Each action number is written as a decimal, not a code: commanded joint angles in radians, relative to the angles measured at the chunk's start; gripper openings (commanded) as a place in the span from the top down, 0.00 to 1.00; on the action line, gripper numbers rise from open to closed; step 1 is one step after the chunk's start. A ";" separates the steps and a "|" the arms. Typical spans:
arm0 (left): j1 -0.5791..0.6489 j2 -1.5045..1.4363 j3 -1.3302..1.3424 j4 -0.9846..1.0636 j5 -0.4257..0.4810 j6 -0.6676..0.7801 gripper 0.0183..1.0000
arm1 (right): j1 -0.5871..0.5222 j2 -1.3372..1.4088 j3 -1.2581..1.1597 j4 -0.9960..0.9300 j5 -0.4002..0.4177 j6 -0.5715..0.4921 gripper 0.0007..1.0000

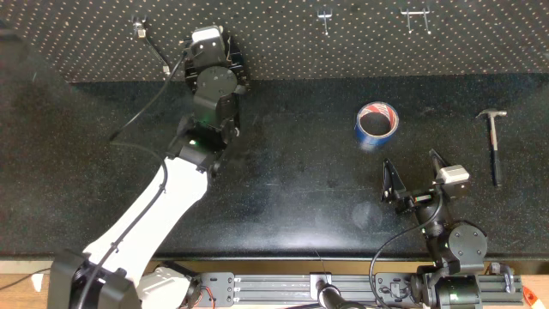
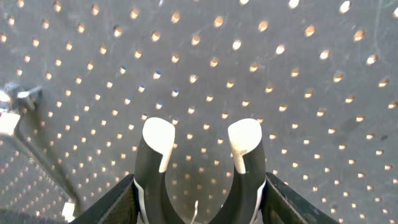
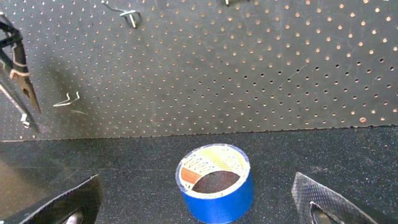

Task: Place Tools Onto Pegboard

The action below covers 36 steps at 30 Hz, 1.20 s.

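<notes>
My left gripper (image 2: 201,140) is up against the pegboard (image 1: 343,39) at its left part, part-closed, with a white-tipped tool between its fingers (image 2: 158,138). A blue tape roll (image 1: 377,123) lies flat on the black table right of centre, also in the right wrist view (image 3: 214,183). A hammer (image 1: 492,142) lies at the far right. My right gripper (image 1: 410,176) hovers well above the table, just short of the tape on the near side, wide open and empty. The dark long-handled tool (image 3: 18,68), seemingly pliers, is held in my left gripper.
Metal hooks stick out of the pegboard at the top left (image 1: 140,32), top middle (image 1: 324,19) and top right (image 1: 416,17). Another small hook (image 2: 18,96) sits beside my left gripper. The black table (image 1: 292,197) lies bare between the arms.
</notes>
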 commanded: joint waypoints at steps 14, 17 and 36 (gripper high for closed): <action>0.029 -0.058 -0.051 0.198 0.015 0.052 0.99 | 0.006 -0.008 -0.004 -0.002 -0.002 0.011 0.00; 0.028 -0.059 -0.135 0.396 0.021 0.053 0.99 | 0.006 -0.008 -0.004 -0.002 -0.002 0.011 0.00; 0.061 0.169 -0.134 0.634 0.021 0.076 0.99 | 0.006 -0.008 -0.004 -0.002 -0.002 0.011 0.00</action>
